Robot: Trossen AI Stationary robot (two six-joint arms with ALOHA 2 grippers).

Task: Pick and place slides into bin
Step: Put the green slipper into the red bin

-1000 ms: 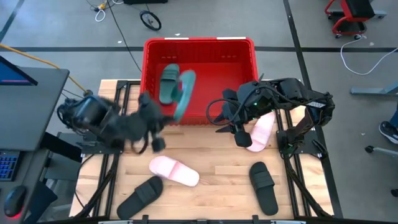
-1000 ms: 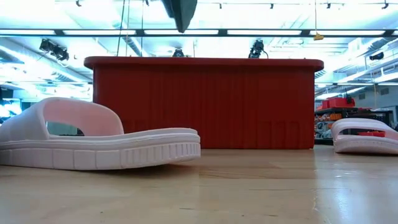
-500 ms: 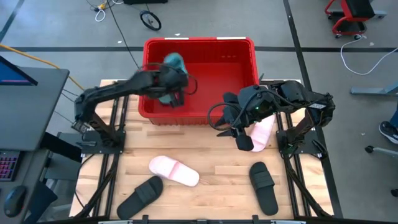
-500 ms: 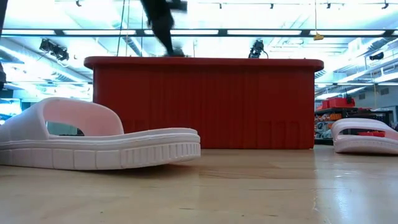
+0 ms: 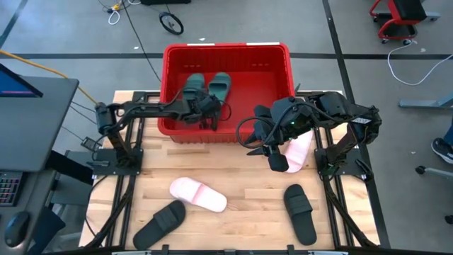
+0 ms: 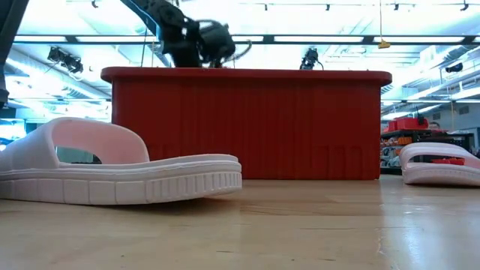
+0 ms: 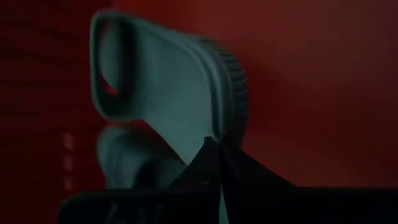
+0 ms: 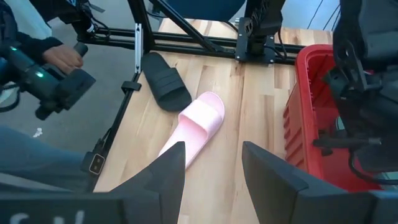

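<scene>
The red bin [image 5: 226, 53] stands at the table's far middle. Two dark green slides lie side by side in it, one [image 5: 192, 89] to the left and one [image 5: 220, 86] to the right. My left gripper [image 5: 210, 108] reaches into the bin just past its near wall, shut at the right-hand green slide [image 7: 168, 93]. My right gripper [image 5: 274, 157] is open and empty, high over the table beside a pale pink slide [image 5: 299, 147]. A second pink slide [image 5: 198, 193] and two black slides [image 5: 159, 221] [image 5: 301, 211] lie sole down on the wood. My left gripper's fingers [image 7: 208, 165] meet at the near end of the dark green slide, beside its ribbed sole rim [image 7: 231, 93]. The fingers themselves hide the place of contact. The slide stretches away from them, strap [image 7: 115, 62] at the far end, above the other green slide [image 7: 124, 158].
A person's hand [image 8: 62, 59] holds a dark device past the table's near edge. The arms' black frames [image 5: 117, 152] [image 5: 340, 152] stand at both sides. In the low view the bin's near wall [image 6: 247, 127] rises behind the near pink slide [image 6: 112, 169].
My left gripper has swung with the dark green slide from high above the bin's rim down inside the bin. The slide now lies beside the other green one. My right arm has kept still.
</scene>
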